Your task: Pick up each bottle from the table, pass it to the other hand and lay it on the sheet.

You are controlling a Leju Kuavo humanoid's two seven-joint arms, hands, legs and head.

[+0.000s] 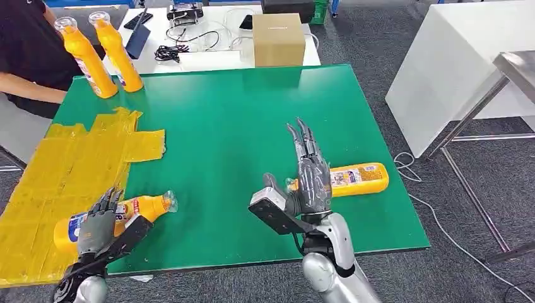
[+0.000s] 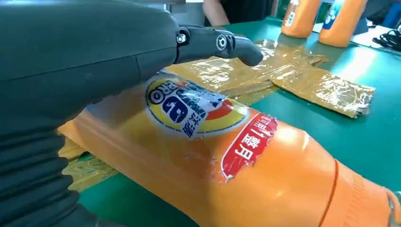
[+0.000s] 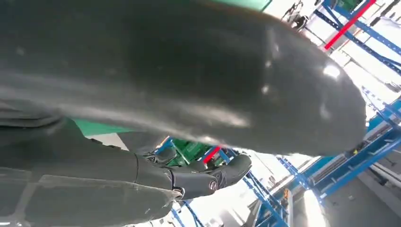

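My left arm comes in low over the near corner of the green desk (image 1: 252, 126), and my left hand (image 1: 94, 226) lies across the body of an orange bottle (image 1: 135, 211). That bottle lies on its side, its base end on the yellow sheet (image 1: 69, 170) and its capped neck out over bare green beside the sheet's edge. From my left wrist, my thumb (image 2: 227, 45) arches over the bottle's label; my hand is open on the bottle, so I take it as not held.

My right arm stands up from the near edge of the desk, forearm raised, and my right hand (image 1: 309, 177) is upright with its fingers straight, close together and holding nothing. A second orange bottle (image 1: 356, 178) lies on its side on the desk just behind that hand, well away from the sheet; I cannot tell whether my palm touches it.

Two more orange bottles (image 1: 101, 57) stand upright at the desk's far corner beyond the sheet, beside a person (image 1: 28, 57). A cardboard box (image 1: 277, 39) sits past the far edge.
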